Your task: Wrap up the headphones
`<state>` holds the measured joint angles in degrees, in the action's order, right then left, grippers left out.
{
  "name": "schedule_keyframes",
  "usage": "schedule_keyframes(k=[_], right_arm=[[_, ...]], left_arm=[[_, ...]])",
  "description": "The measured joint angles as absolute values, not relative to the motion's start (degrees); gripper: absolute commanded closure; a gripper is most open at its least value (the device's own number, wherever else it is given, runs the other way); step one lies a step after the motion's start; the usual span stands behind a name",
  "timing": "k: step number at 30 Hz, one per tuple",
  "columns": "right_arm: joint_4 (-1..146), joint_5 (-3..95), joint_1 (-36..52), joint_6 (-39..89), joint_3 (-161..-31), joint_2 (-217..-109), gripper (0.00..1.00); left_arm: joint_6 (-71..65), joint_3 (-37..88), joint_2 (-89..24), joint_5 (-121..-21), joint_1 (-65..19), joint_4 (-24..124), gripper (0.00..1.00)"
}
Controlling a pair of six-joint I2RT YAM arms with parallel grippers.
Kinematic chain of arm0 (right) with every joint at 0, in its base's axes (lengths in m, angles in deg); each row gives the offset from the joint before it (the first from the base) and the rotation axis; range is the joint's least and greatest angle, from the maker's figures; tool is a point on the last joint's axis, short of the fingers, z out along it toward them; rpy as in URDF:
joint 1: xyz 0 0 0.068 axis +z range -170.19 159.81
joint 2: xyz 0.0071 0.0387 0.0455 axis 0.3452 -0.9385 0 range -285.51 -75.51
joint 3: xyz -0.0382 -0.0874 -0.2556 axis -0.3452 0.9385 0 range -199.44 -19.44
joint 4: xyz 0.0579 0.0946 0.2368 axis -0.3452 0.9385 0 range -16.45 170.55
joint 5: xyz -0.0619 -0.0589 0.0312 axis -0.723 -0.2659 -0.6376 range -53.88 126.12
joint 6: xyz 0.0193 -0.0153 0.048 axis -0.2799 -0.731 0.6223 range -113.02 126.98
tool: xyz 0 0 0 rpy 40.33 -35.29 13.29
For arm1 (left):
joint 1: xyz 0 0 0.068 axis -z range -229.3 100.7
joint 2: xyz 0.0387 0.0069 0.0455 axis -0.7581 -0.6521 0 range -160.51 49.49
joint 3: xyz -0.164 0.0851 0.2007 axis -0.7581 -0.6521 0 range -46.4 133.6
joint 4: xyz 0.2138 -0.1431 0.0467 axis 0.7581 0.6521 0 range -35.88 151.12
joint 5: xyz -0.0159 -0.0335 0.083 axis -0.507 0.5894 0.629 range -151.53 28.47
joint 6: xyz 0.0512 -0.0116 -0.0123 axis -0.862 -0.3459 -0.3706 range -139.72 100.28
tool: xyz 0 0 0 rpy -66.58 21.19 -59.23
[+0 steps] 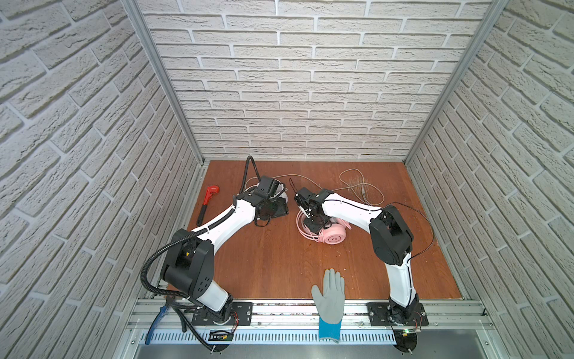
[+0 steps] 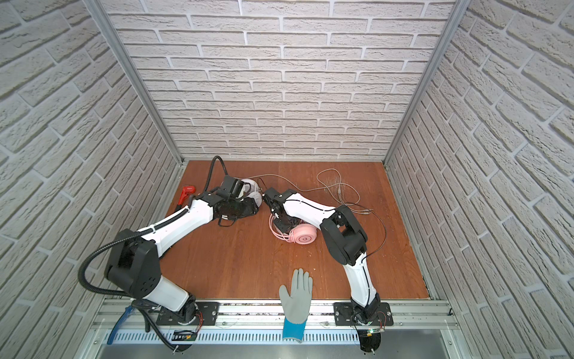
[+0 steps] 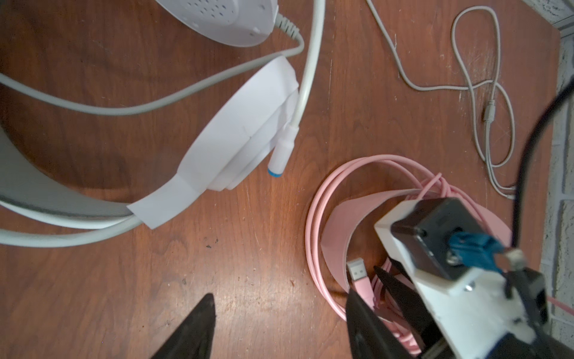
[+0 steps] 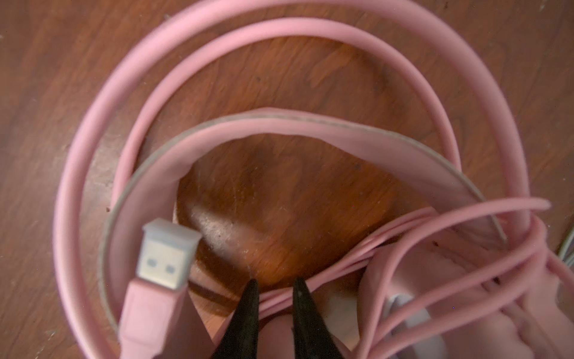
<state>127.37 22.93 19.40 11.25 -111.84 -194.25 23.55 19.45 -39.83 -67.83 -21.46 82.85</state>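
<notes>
The pink headphones (image 1: 334,237) lie right of the table's middle, with their pink cable (image 4: 466,258) wound in loops about the headband. The cable's USB plug (image 4: 164,255) sticks up free. My right gripper (image 4: 275,287) points down into the headband loop. Its jaws stand narrowly apart over a few cable strands, and no grip shows. The white headphones (image 3: 242,124) lie at the back left, mostly under my left arm in both top views. My left gripper (image 3: 279,298) is open over bare wood between the two headsets and holds nothing.
The white headset's long grey cable (image 1: 362,186) sprawls in loops over the back right. A red pipe wrench (image 1: 208,199) lies at the left edge. A grey glove (image 1: 330,292) rests on the front rail, with blue pliers (image 1: 157,320) at the front left.
</notes>
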Motion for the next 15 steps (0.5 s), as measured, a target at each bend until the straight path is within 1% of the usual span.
schedule_keyframes(k=[9, 15], right_arm=[[126.6, 24.3, 19.4, 13.0, -112.2, -192.8, 0.75], [126.0, 24.8, 19.4, 14.1, -113.2, -187.5, 0.71]], left_arm=[[23.5, 19.6, -39.8, -67.8, -21.4, 82.9, 0.33], [23.6, 19.7, -39.8, -67.9, -21.4, 83.0, 0.33]])
